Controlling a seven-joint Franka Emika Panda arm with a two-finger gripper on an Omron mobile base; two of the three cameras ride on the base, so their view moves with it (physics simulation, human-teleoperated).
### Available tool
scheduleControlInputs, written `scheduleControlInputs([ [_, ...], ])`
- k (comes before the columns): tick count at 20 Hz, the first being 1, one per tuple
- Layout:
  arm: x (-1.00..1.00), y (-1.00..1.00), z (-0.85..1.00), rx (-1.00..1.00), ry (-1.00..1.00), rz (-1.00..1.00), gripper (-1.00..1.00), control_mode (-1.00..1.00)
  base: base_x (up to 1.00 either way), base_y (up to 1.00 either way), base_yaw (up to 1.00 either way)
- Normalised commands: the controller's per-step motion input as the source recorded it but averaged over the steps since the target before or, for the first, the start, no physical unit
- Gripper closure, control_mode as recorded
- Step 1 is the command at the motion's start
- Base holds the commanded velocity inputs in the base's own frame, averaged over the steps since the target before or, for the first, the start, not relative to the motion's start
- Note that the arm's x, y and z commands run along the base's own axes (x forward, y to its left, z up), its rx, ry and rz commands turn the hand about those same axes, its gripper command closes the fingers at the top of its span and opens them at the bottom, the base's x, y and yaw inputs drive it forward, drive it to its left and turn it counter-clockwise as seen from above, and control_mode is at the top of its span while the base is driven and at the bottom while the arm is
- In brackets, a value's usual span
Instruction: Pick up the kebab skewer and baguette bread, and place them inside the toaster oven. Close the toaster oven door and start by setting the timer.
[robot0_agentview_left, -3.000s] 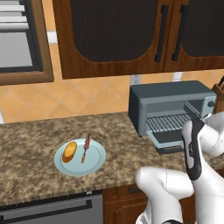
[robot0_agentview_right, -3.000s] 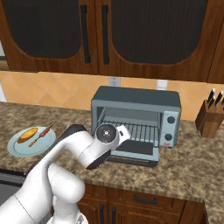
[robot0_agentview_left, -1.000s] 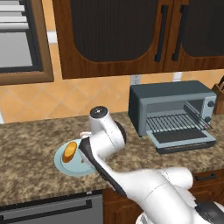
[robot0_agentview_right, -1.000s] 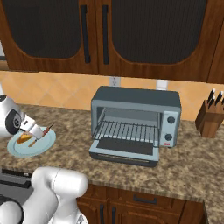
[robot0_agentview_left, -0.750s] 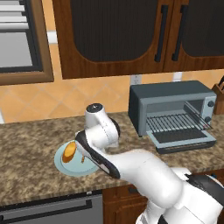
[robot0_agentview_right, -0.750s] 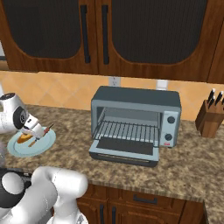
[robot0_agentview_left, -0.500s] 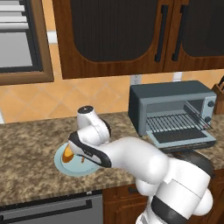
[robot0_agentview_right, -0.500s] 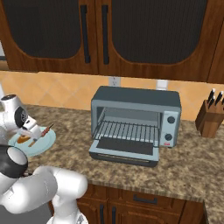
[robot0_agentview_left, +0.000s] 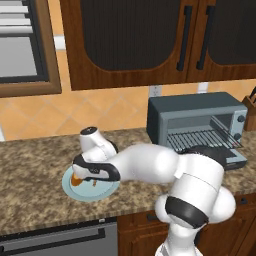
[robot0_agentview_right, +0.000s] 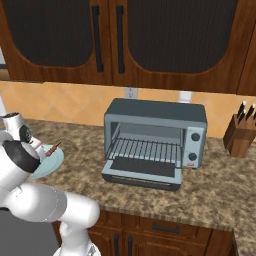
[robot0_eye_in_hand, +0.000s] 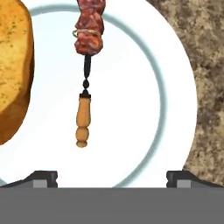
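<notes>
left base view: the white arm bends far over to the left and reaches down to a plate (robot0_agentview_left: 111, 188) on the brown speckled counter (robot0_agentview_left: 35, 195). the hand covers most of the plate. a bit of the orange bread (robot0_agentview_left: 75, 180) peeks out at the hand's left side. the grey-blue oven (robot0_agentview_left: 192, 125) stands on the counter to the right, well apart from the plate. its door (robot0_agentview_left: 239, 160) hangs down open and the wire rack (robot0_agentview_left: 200, 139) shows inside. a knife block (robot0_agentview_left: 249, 106) sits at the far right edge.

right base view: the arm leans over the plate (robot0_agentview_right: 54, 162) at the far left. one end of the skewer (robot0_agentview_right: 53, 148) sticks up past the arm. the oven (robot0_agentview_right: 157, 134) is in the middle of the counter (robot0_agentview_right: 215, 192) with its door (robot0_agentview_right: 142, 172) folded down flat and two round knobs (robot0_agentview_right: 194, 147) on its right side. the knife block (robot0_agentview_right: 240, 133) stands to the right of the oven.

hand view: the gripper (robot0_eye_in_hand: 112, 177) is spread wide, with one dark tip (robot0_eye_in_hand: 41, 178) at the lower left and the other at the lower right. it holds nothing. it hovers right over the white plate (robot0_eye_in_hand: 144, 109). the skewer (robot0_eye_in_hand: 85, 70) lies on the plate between the tips, with its meat chunks at the top and its little wooden handle pointing toward the gripper. the bread (robot0_eye_in_hand: 14, 65) lies on the plate at the left, near the skewer but not touching it. the counter (robot0_eye_in_hand: 205, 70) shows at the right.
</notes>
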Motion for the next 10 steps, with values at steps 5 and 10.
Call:
scheduleControlInputs([
  [5, 0.16, 0.00, -0.24, 0.01, 0.00, 0.07, -1.00, -1.00, 0.00, 0.00, 0.00],
  [10, 0.24, 0.00, -0.25, 0.00, 0.02, 0.06, -1.00, -1.00, 0.00, 0.00, 0.00],
])
